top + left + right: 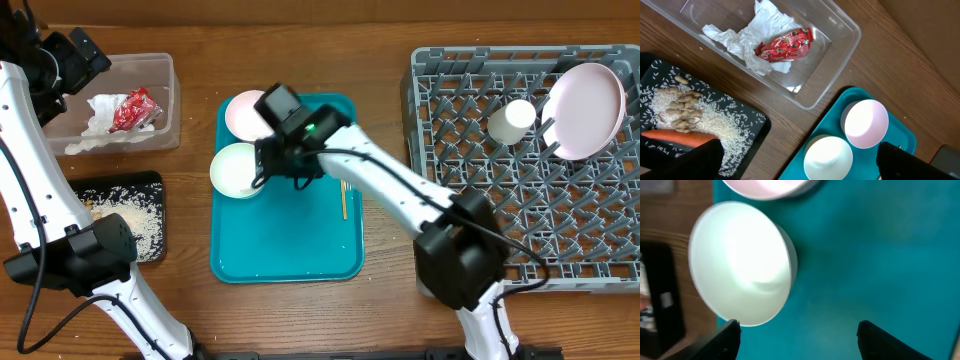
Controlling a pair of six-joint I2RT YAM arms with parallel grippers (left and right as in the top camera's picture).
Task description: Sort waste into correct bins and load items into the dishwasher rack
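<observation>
On the teal tray [300,250] stand a white bowl [234,168] [740,262] and a pinkish bowl [243,112] [865,122], with a thin wooden stick [343,198] lying beside them. My right gripper [283,172] [800,340] hangs open just right of the white bowl, its left finger [725,340] close to the rim and nothing between the jaws. My left gripper [85,60] [800,165] is open and empty above the clear tub [165,100]. The tub holds white napkins [757,35] and a red wrapper [785,45]. The grey rack [480,200] carries a cup [512,120] and a plate [585,108].
The black tray [150,180] [757,125] at the left holds loose rice [725,125], pale food scraps [685,107] and an orange carrot [680,136]. Bare wooden table [385,90] lies between the teal tray and the rack.
</observation>
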